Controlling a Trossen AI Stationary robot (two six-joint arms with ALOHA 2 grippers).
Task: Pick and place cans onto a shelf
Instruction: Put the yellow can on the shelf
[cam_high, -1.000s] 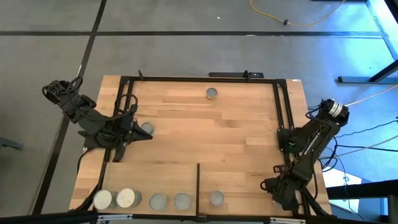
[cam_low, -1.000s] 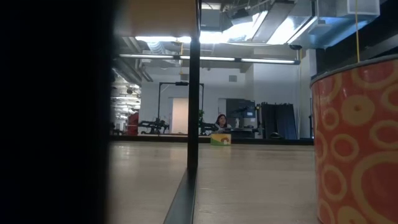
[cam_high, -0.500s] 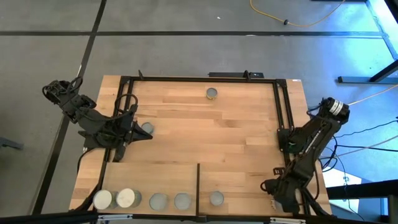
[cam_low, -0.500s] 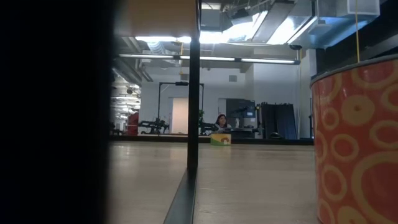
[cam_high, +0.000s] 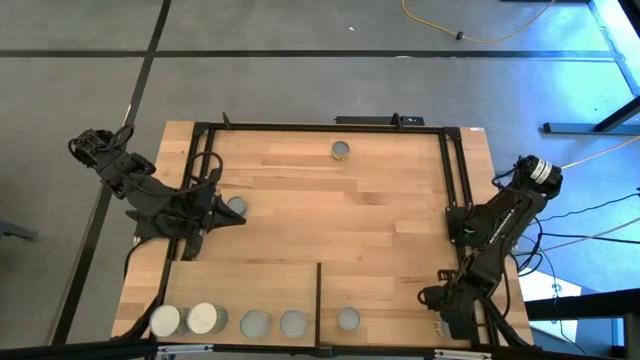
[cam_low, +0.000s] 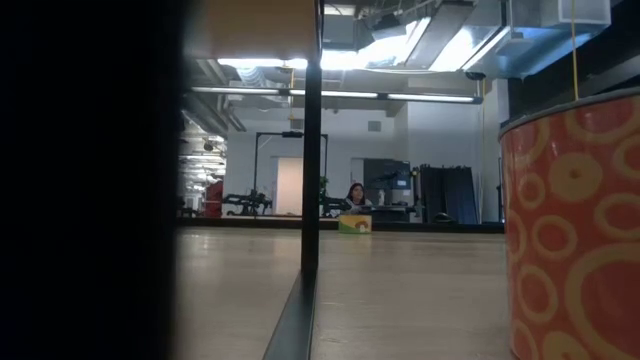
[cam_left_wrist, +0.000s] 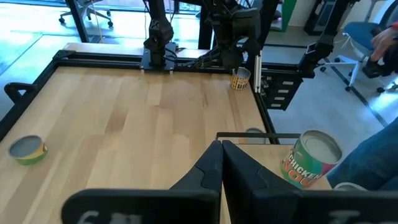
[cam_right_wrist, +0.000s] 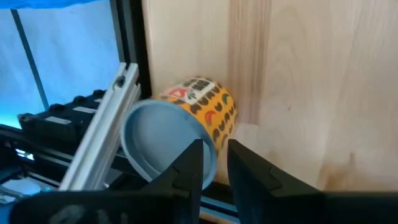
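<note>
My left gripper is shut and empty in the left wrist view, over the table's left part. A grey-topped can stands just on its far side. Another can stands near the far edge. My right gripper is slightly open at the near right corner, over a yellow-orange can that stands by the black frame rail. The pale shelf board at the near left carries several cans, two with whitish tops. I cannot tell whether my left gripper touches the grey-topped can. My right gripper has one finger in front of the yellow-orange can's top rim; I cannot tell whether it touches the can.
A thin black upright divides the shelf, with one orange can right of it. A black frame runs around the tabletop. A person's leg shows at the table's near side. The table's middle is bare wood.
</note>
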